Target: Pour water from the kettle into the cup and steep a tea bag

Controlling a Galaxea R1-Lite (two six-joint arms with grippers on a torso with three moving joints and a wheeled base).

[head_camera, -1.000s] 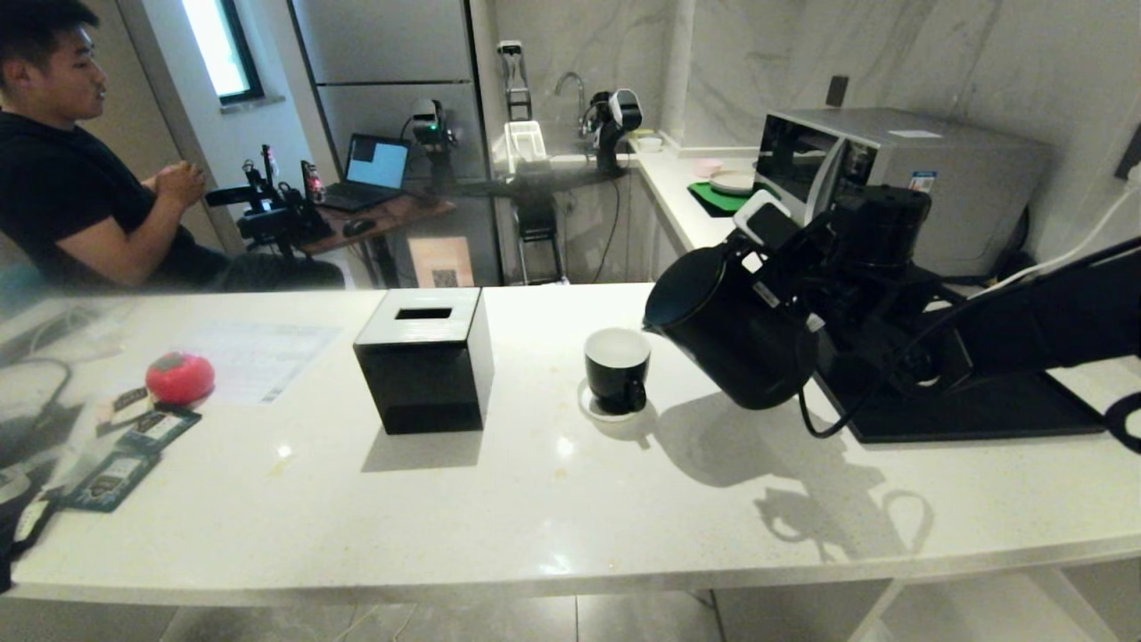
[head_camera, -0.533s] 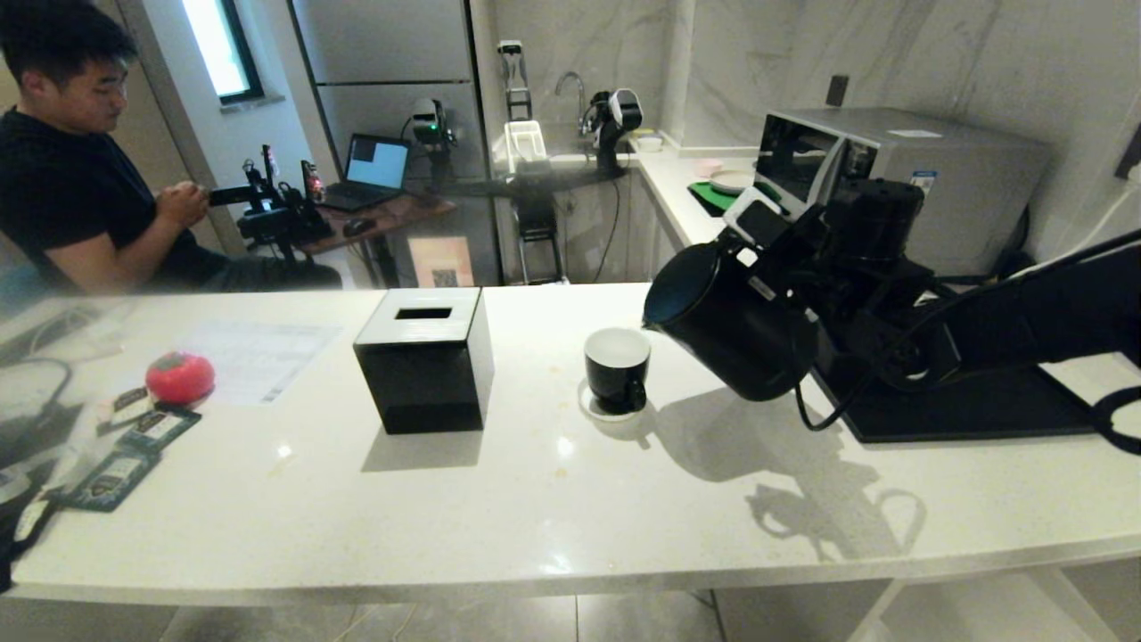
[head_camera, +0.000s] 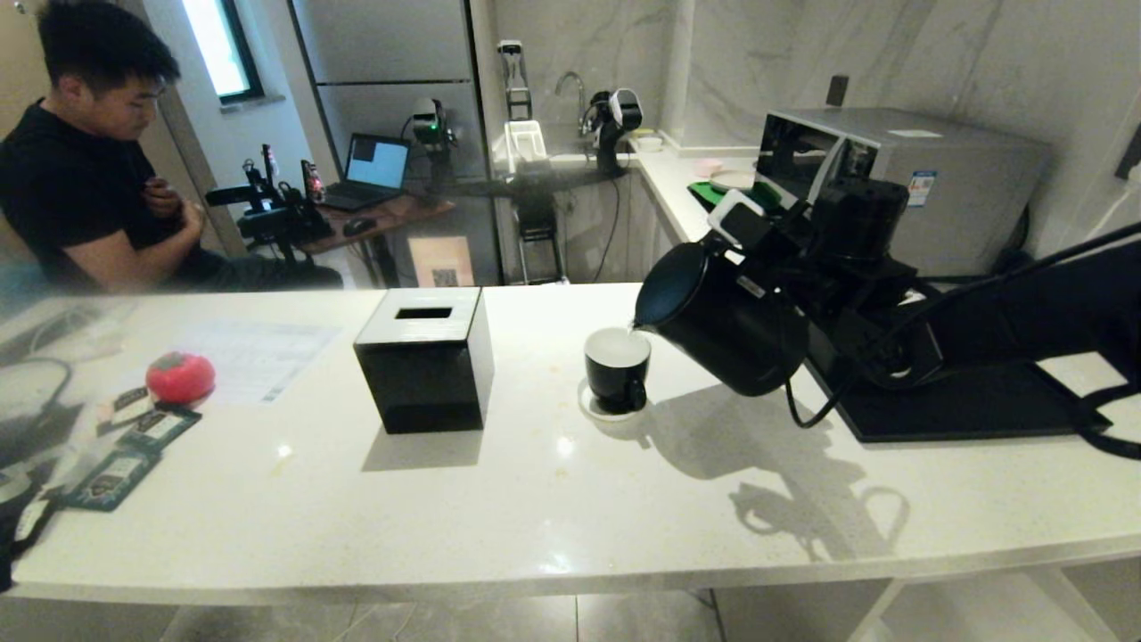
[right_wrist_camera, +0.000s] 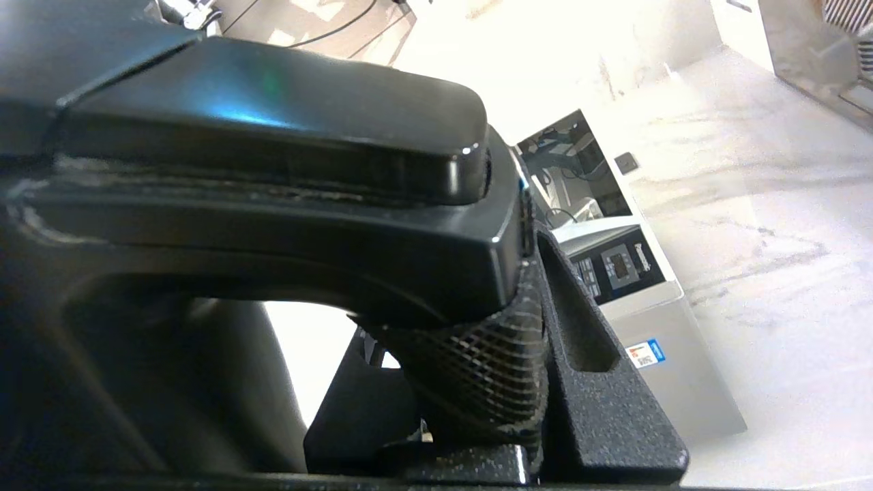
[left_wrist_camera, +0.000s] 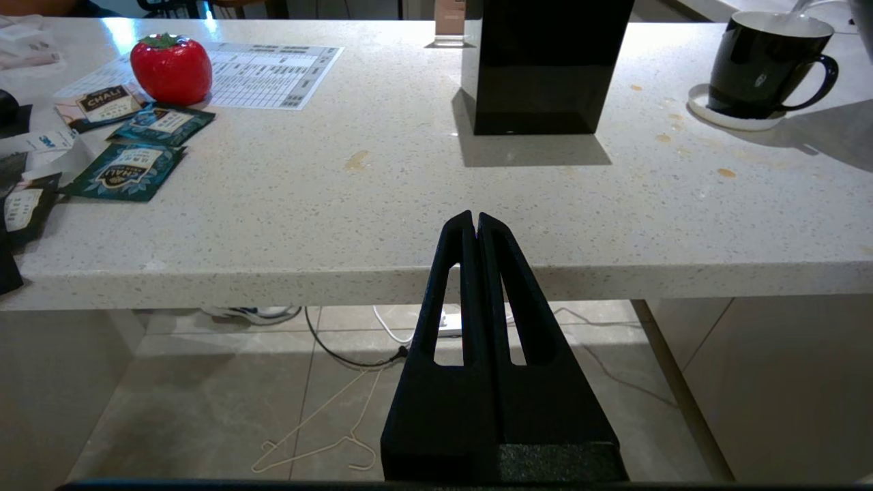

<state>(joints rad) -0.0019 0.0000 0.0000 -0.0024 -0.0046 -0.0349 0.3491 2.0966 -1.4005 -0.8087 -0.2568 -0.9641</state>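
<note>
My right gripper (head_camera: 777, 260) is shut on the loop handle (right_wrist_camera: 273, 225) of the matte black kettle (head_camera: 724, 328) and holds it in the air, tipped to the left. The kettle's spout hangs just over the right rim of the cup (head_camera: 617, 367), and a thin pale stream runs from the spout into it. The cup (left_wrist_camera: 758, 67), a glossy black mug with a white inside, stands on a small white coaster (head_camera: 590, 407). The handle sits between the jaws of the right gripper (right_wrist_camera: 477, 341). My left gripper (left_wrist_camera: 475, 221) is shut and empty, parked below the counter's front edge. The tea bags are in their sachets at the counter's left end.
A black tissue box (head_camera: 426, 358) stands left of the cup. A red tomato-shaped thing (head_camera: 179, 377) and dark teal sachets (head_camera: 134, 446) lie at the counter's left end. A flat black tray (head_camera: 980, 406) and a microwave (head_camera: 900, 169) are at the right. A person (head_camera: 80, 187) sits behind the counter at the far left.
The right arm has tipped the kettle further and shifted it a little left, bringing the spout over the cup's rim. The person behind the counter has drawn the arms in.
</note>
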